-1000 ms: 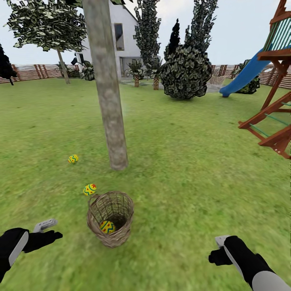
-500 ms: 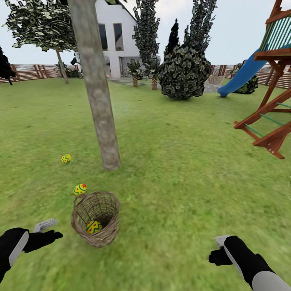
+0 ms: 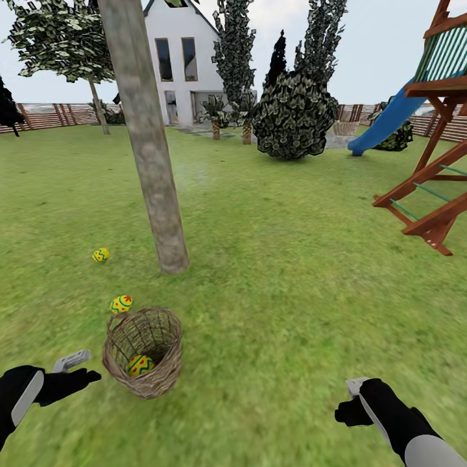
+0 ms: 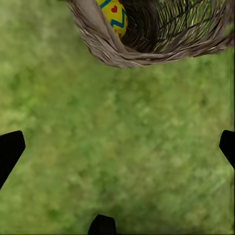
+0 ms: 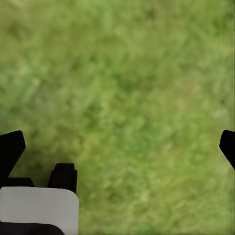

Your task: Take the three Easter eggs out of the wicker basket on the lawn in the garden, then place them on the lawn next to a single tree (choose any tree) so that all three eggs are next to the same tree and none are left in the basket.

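Head view: the wicker basket (image 3: 143,352) sat on the lawn (image 3: 292,272), tilted so its mouth faced up and toward the camera. One Easter egg (image 3: 140,365) lay inside it, low against the near wall. A second egg (image 3: 121,303) lay on the grass just beyond the basket rim, near the small loop handle. A third egg (image 3: 100,255) lay further out on the grass, to the left of the tree (image 3: 148,155) and near its base. The trunk was grey-brown and leaned slightly.

Left gripper (image 3: 83,366) hung low over the grass, just left of the basket, not touching it. Left wrist view: the two black fingertips (image 4: 11,152) stood at opposite edges, wide apart, with only grass between them; nothing held. The basket rim and the egg inside it (image 4: 113,14) showed ahead of the fingers.

Right gripper (image 3: 350,402) hung over bare grass, well apart from the basket. Right wrist view: fingertips (image 5: 10,152) likewise spread wide, nothing between them but grass.

Background: white house (image 3: 175,65), brown slatted fence (image 3: 45,117), a dark rounded bush (image 3: 295,113), and a wooden playset (image 3: 434,155) with a blue slide (image 3: 383,123).
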You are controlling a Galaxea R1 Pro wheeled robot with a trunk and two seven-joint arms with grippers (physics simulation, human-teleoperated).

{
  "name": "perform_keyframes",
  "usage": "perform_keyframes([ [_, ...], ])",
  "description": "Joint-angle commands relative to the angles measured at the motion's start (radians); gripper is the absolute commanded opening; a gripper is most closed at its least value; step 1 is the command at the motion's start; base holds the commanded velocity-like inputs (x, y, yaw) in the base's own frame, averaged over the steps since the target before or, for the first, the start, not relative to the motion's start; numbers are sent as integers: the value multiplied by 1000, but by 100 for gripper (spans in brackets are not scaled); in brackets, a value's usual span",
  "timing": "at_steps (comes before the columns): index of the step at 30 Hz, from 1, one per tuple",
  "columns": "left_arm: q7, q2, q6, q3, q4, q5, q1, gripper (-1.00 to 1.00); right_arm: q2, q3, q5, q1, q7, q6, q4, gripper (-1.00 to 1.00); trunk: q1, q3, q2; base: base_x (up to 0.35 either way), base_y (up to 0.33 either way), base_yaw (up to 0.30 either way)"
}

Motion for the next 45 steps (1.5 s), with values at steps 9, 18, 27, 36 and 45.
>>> perform_keyframes([
  [9,-5,5,36,4,1,56,-1,100,-1,4,8,0,5,4,-2,100,0,-1,0,306,0,0],
  [18,-5,9,36,5,1,55,-1,100,-1,5,8,0,5,4,-2,100,0,-1,0,336,0,0],
  [27,-5,8,36,7,2,56,-1,100,-1,4,8,0,5,4,-2,100,0,-1,0,336,0,0],
  [36,-5,48,37,7,31,46,-1,100,-2,4,10,0,4,4,-2,100,0,-1,0,336,0,0],
  [45,-3,42,36,1,35,47,-1,100,-3,3,9,0,4,4,-2,100,0,-1,0,195,0,0],
])
